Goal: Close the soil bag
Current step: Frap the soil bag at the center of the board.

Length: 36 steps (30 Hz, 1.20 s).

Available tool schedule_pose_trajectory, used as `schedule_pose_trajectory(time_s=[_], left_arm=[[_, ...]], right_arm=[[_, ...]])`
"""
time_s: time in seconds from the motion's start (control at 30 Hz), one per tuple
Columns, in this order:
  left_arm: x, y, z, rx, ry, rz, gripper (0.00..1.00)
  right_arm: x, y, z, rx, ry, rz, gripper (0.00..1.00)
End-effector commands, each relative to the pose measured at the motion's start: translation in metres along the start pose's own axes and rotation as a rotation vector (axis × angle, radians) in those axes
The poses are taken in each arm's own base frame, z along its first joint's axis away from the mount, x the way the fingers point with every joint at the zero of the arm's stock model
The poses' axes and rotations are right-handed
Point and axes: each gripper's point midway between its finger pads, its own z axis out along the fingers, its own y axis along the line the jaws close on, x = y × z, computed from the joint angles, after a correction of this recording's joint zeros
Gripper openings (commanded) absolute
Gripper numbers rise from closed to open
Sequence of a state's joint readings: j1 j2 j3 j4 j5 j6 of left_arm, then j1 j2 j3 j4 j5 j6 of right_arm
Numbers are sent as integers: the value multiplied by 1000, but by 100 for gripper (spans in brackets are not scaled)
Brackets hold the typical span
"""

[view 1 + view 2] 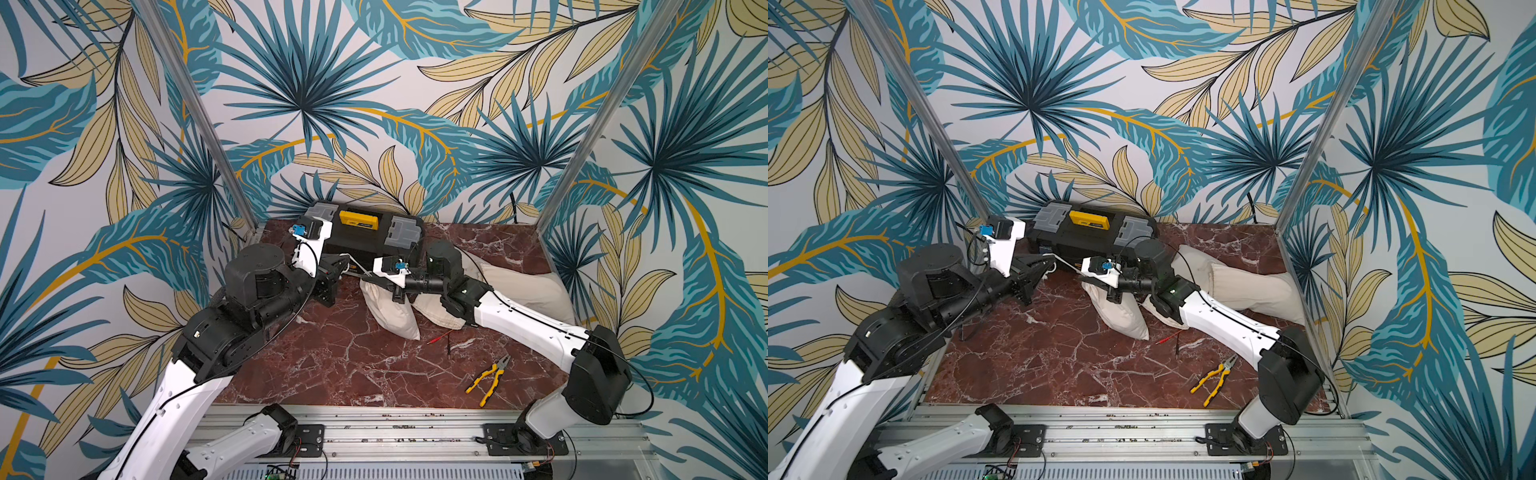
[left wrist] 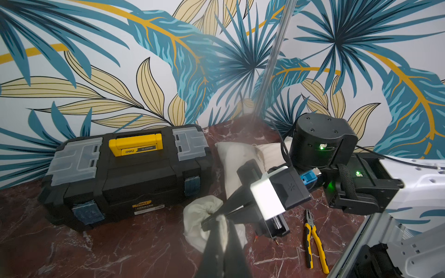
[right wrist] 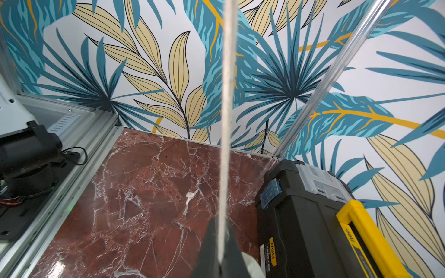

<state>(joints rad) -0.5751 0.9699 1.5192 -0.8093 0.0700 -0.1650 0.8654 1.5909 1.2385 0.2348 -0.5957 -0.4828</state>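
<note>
Drawstring pulled taut, bag neck nearly cinched.

I am pinching the white drawstring (image 3: 226,108) with both my left gripper (image 2: 220,223) and my right gripper (image 3: 220,238), each clamping narrow on the cord. The soil bag (image 1: 390,311) is lying at mid-frame in both top views, and its neck is puckering tight. I am judging the closing mostly done, with a last tug or a knot left. The cloth is hiding its contents. Beyond it, toward upper centre, the black toolbox (image 1: 361,241) is sitting with its lid shut, so I cannot tell what is inside.
</note>
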Motion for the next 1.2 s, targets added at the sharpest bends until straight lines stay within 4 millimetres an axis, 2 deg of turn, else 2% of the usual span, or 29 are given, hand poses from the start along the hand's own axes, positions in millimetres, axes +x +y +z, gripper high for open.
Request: schedule_pose_trajectory(time_s=[0.0, 0.03, 0.17, 0.27, 0.33, 0.57, 0.77, 0.9, 1.03, 1.13, 1.17], left_arm=[[-85, -12, -59, 15, -318, 38, 0], [-89, -13, -62, 16, -327, 40, 0], [-96, -14, -72, 15, -348, 42, 0], [-99, -14, -78, 8, -361, 43, 0], [-100, -10, -80, -13, -366, 46, 0], [-100, -6, -82, -37, -374, 43, 0], [-99, -4, -79, -45, -374, 39, 0], [-100, 0, -86, -68, -390, 37, 0], [-102, 6, -96, -112, -413, 40, 0], [-103, 13, -97, -152, -421, 40, 0], [-102, 14, -93, -159, -416, 42, 0]], right_arm=[[134, 13, 1, 17, 367, 173, 0], [151, 15, 1, 17, 414, 195, 3], [196, 14, -7, 60, 547, 243, 5], [215, 14, -16, 90, 615, 271, 10], [225, 5, -30, 127, 639, 292, 13], [239, -14, -62, 229, 693, 299, 18], [256, -16, -65, 261, 749, 302, 17], [270, -20, -70, 296, 789, 316, 18], [278, -40, -88, 391, 821, 342, 19], [273, -61, -105, 482, 826, 347, 20], [265, -72, -111, 524, 825, 336, 16]])
